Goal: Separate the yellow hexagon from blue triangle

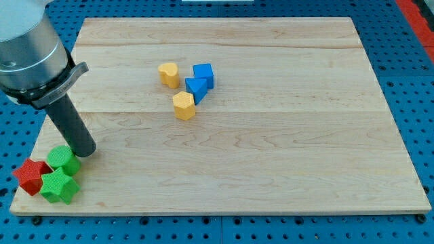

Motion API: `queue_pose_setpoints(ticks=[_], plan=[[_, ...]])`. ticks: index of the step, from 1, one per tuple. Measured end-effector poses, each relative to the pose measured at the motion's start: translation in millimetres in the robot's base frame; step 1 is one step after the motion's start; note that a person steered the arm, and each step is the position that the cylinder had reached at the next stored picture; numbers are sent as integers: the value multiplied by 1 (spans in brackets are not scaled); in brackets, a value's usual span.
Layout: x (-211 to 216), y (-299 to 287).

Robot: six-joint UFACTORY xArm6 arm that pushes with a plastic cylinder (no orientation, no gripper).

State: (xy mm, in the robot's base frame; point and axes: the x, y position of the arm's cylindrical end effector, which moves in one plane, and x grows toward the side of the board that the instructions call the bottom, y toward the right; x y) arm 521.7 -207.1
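The yellow hexagon [183,106] lies on the wooden board a little left of centre, in the upper half. The blue triangle [196,87] sits just above and right of it, touching or almost touching it. A blue cube [203,74] rests against the triangle's upper right. A yellow heart-shaped block [169,74] lies to the left of the blue cube. My tip [85,152] is far off at the view's lower left, right beside a green round block [63,160], well away from the hexagon and triangle.
A red star block [31,175] and a green star block [57,186] sit at the board's lower left corner under the green round block. The arm's grey body [30,51] fills the view's top left. The board's edge [217,211] borders a blue pegboard.
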Motion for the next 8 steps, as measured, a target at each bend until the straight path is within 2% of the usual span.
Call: queue_pose_setpoints(ticks=[4, 8], plan=[[-30, -2], [-38, 5]])
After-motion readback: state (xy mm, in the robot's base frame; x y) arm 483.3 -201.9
